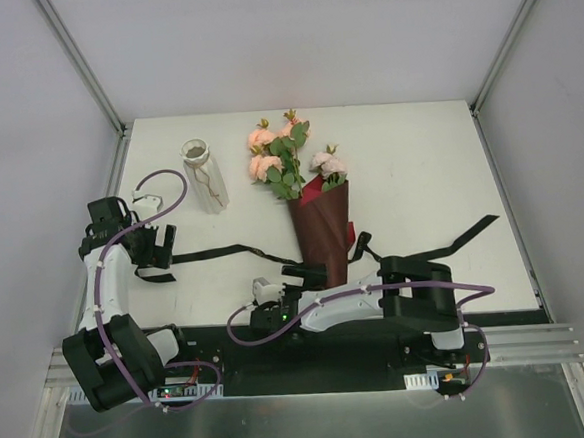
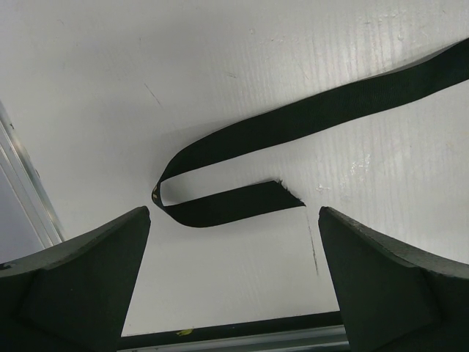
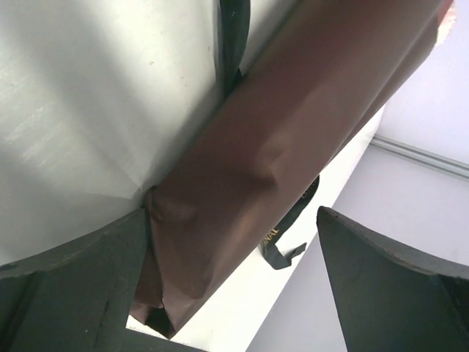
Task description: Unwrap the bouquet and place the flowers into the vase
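bouquet lies at bench middle, long axis near-far, blooms toward far edge. cone tip at your right fingers, spread, empty; right arm nearer. left fingers spread over ribbon end. vase left of blooms.

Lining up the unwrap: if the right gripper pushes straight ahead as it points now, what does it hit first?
The bouquet's dark red paper cone, most likely: its narrow end lies between the open fingers of the right gripper. How much gap remains is unclear from the wrist view.
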